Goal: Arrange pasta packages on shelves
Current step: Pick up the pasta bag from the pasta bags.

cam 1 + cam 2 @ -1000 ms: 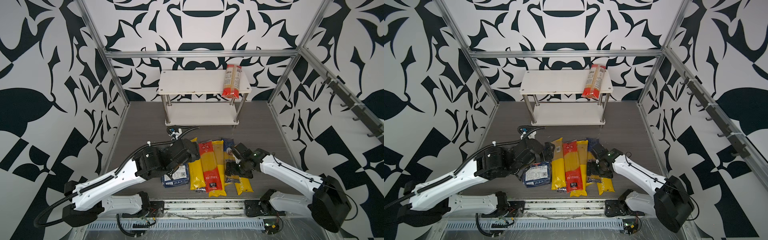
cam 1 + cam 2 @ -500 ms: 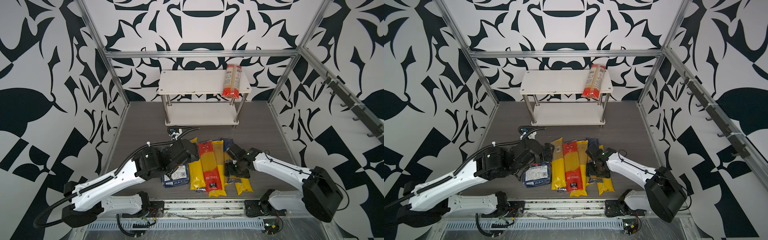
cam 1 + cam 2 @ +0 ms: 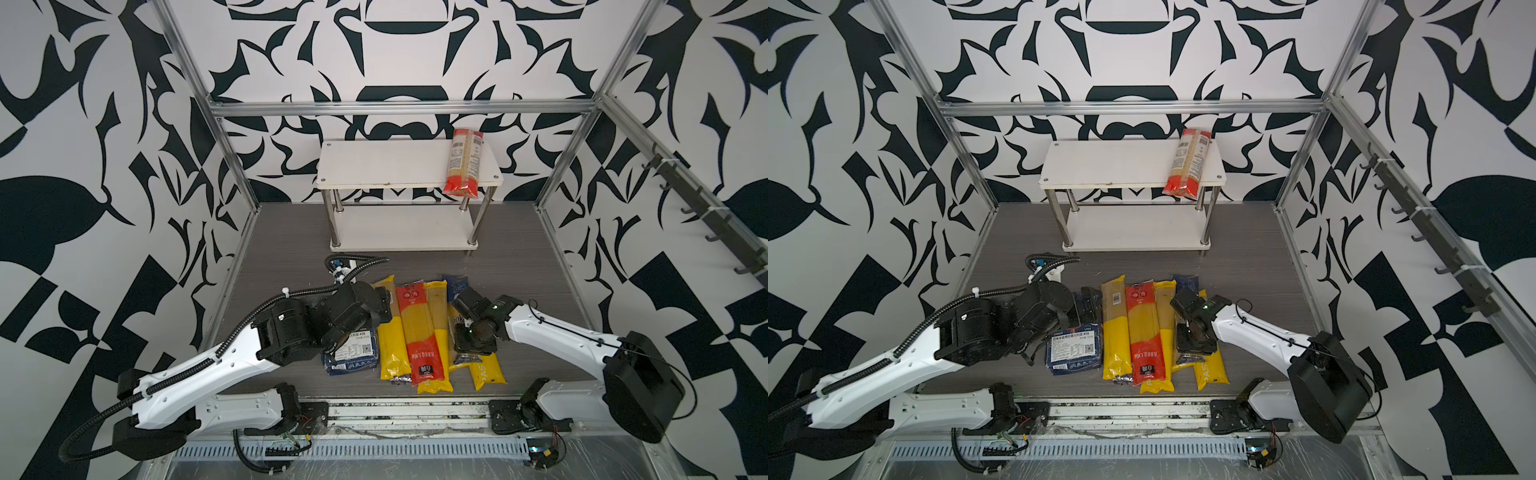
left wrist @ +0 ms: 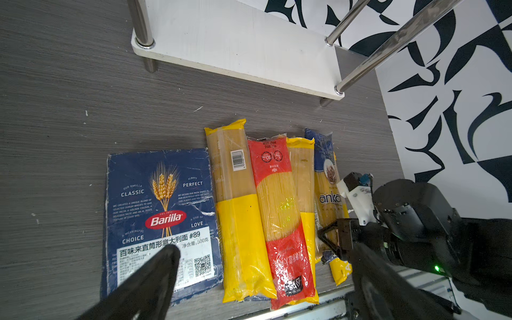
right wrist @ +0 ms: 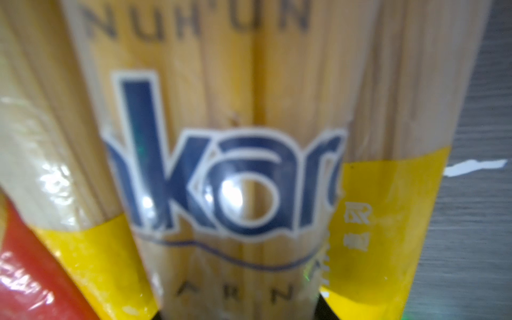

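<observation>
Pasta packages (image 3: 419, 332) near shelves (image 3: 390, 164), blue pack (image 4: 324, 155) between right fingers (image 4: 342, 238).

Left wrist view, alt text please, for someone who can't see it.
A wide blue pasta pack, a yellow bag, a red bag and others lie in a row on a grey table. The right gripper straddles a blue-and-yellow bag; a white shelf stands beyond.

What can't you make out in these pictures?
Right gripper: clamped or not; its housing covers the jaws in both top views.
Ankara bag: blurred and cut off in the right wrist view.
Barilla pack: partly under the left arm in both top views.
Whatever lies under the yellow bags: hidden by them.
</observation>
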### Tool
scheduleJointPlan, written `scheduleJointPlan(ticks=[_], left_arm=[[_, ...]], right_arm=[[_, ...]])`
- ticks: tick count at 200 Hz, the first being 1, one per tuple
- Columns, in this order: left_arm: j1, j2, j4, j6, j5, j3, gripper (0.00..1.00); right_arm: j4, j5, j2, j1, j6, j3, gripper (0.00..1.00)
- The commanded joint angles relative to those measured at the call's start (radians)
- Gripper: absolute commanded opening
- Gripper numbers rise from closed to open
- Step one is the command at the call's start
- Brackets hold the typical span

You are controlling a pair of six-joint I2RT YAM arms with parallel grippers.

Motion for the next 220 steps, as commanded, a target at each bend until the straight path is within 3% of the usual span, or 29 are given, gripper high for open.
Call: scheduleJointPlan(ticks=[1, 28, 39, 125, 220], left_arm=[[-0.002, 0.01, -0.026, 0.007, -0.031, 0.013, 0.99], [-0.002, 0.023, -0.026, 0.012, -0.035, 0.023, 0.99], [0.0, 0.031, -0.025, 0.016, -0.036, 0.03, 0.99], [0.002, 0.108, -0.035, 0.041, -0.042, 0.099, 0.99], [0.076, 0.054, -0.052, 0.006, -0.042, 0.08, 0.99]], right_arm=[[0.066, -0.052, -0.028, 0.007, 0.029, -0.043, 0.3], [0.058, -0.074, -0.106, 0.007, 0.046, -0.058, 0.17], [0.06, -0.086, -0.133, 0.007, 0.053, -0.064, 0.0], [0.052, -0.186, -0.295, 0.007, 0.089, -0.028, 0.0], [0.057, -0.264, -0.396, 0.003, 0.13, 0.059, 0.0]])
